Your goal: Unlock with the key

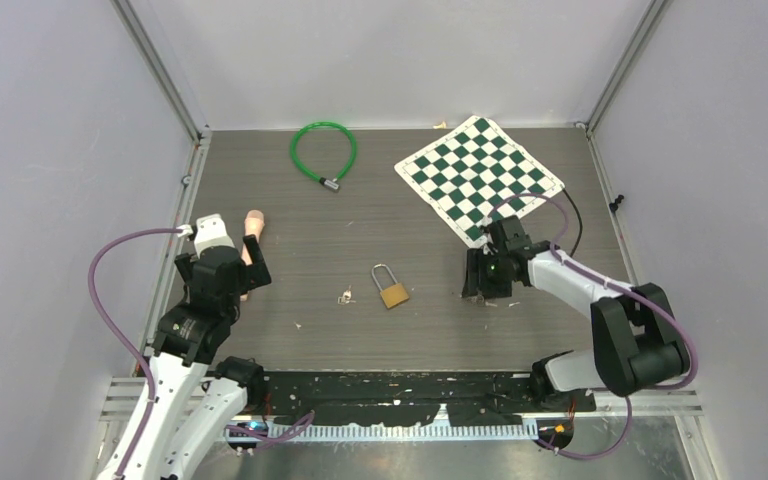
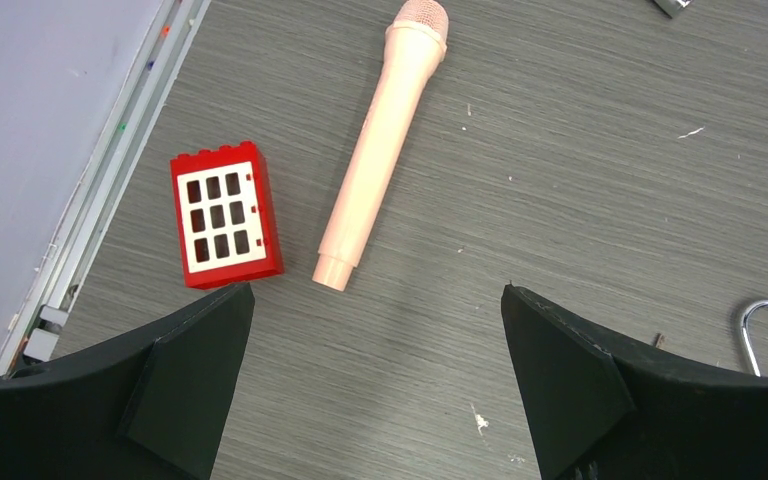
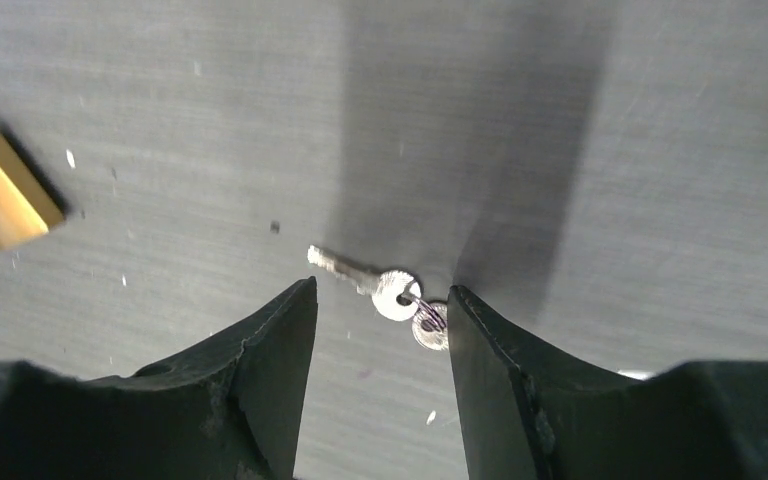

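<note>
Key [image 3: 360, 275]: flat on bench [image 1: 360, 230], directly beneath right hand [image 1: 480, 290], between its half-spread, empty fingers [image 3: 260, 380]; long axis crosses the gap, blade toward padlock [image 1: 392, 290]. Left hand [image 2: 376, 295]: wide open, empty, farther off.

The dark wood-grain bench [image 1: 360, 220] carries a green cable lock [image 1: 322, 150], a green-and-white chessboard mat [image 1: 478, 175], a brass padlock [image 1: 391, 288], a pair of keys [image 3: 395, 295], a pink toy microphone [image 2: 380, 140] and a red window brick [image 2: 224, 215].
</note>
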Controlling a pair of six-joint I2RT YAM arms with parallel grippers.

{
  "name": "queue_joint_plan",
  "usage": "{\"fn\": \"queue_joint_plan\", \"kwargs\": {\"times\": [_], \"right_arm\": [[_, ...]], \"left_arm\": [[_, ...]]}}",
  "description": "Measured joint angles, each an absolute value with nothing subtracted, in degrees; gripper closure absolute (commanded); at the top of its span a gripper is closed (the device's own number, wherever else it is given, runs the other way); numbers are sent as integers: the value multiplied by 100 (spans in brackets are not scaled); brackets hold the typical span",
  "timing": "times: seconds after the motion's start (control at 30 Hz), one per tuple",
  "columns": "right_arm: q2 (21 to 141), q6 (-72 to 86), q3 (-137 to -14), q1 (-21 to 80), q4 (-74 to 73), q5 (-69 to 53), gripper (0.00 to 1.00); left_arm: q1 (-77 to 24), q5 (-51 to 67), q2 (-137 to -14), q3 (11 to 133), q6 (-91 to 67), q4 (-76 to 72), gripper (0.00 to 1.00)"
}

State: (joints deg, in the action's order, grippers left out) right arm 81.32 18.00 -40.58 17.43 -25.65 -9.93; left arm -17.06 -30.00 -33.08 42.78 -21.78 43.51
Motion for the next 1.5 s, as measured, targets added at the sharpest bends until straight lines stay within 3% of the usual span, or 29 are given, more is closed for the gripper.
{"fn": "queue_joint_plan", "kwargs": {"times": [0.27, 0.63, 0.77, 0.97, 1.37, 1.5], "right_arm": [[7548, 2204, -3671, 2434, -3183, -1116, 41], [7863, 2261, -3999, 3011, -3723, -64, 43], [8005, 2233, -4088, 3175, -3747, 156, 49], [8149, 2108, -4189, 3214, -3747, 248, 67], [8180, 1964, -4246, 3216, -3402, 145, 94], [8128, 1957, -4239, 3216, -3192, -86, 95]], "left_arm": [[-1649, -2989, -3253, 4278, -2178, 4351, 1], [-1647, -2971, -3205, 4276, -2176, 4348, 1], [-1647, -2971, -3205, 4276, -2178, 4348, 0], [-1647, -2971, -3205, 4276, -2178, 4351, 1], [-1647, -2915, -3208, 4276, -2163, 4348, 0], [-1647, -2825, -3208, 4250, -2145, 4320, 0]]}}
